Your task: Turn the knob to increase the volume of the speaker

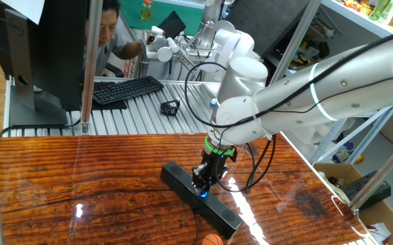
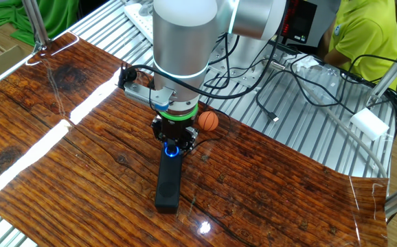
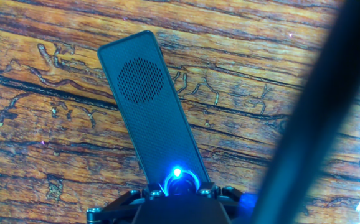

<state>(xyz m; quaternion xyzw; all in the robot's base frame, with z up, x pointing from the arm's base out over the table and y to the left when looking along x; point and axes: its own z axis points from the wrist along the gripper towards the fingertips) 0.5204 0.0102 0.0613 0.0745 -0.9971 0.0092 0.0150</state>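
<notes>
The fingers (image 2: pixel 173 146) pointed straight down at the middle of the speaker (image 2: pixel 168 180) and were clamped on the knob (image 3: pixel 177 181), whose blue ring glowed between them. The speaker lay flat on the wooden counter (image 2: pixel 61 165), its round grille end reaching away from the knob. A small orange ball (image 2: pixel 208 121) sat just beyond the speaker. Farther off, past the counter's edge, lay a keyboard (image 1: pixel 126 89).

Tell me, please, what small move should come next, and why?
Probably a slow wrist twist to turn the knob. The gripper points straight down over the middle of the speaker, and its jaws appear to sit at either side of the blue-lit knob, so turning seems due.
</notes>
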